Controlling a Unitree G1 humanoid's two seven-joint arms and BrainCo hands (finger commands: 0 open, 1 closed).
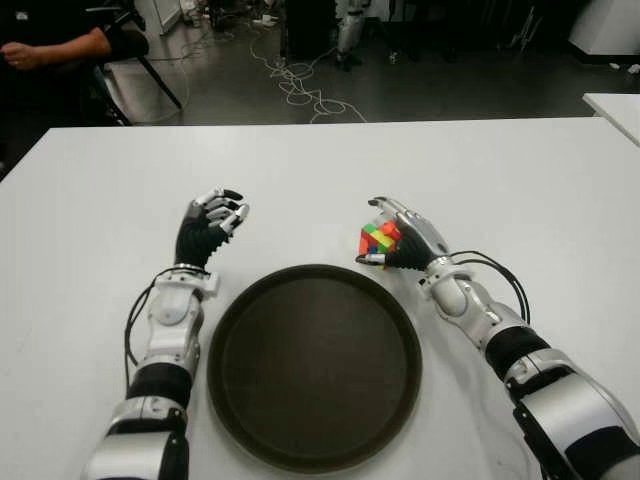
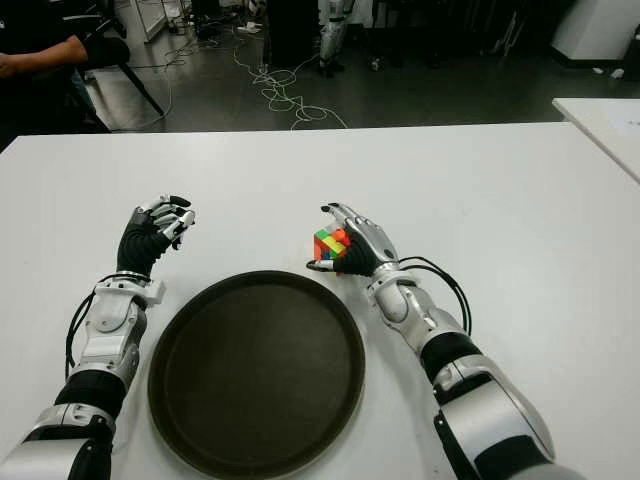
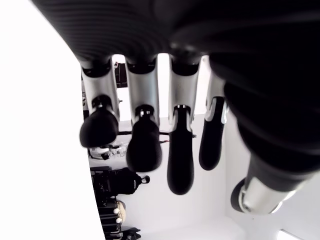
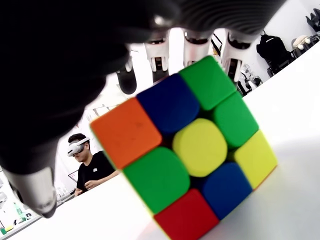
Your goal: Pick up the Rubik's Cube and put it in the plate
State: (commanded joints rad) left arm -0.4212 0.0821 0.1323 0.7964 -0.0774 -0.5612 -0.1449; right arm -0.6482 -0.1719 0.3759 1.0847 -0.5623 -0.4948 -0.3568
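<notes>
Open around the cube (image 1: pixel 379 238), the right robot hand (image 1: pixel 405 240) has yet to grip it on the desk (image 1: pixel 520 190) just beyond the plate (image 1: pixel 232 330); lift straight before crossing the rim. The left robot hand (image 1: pixel 210 228) hangs loosely curled, empty.

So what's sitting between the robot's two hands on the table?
In the left eye view, only bare white table separates the left hand from the right hand, which is around the Rubik's Cube. The dark plate lies nearer the robot.
</notes>
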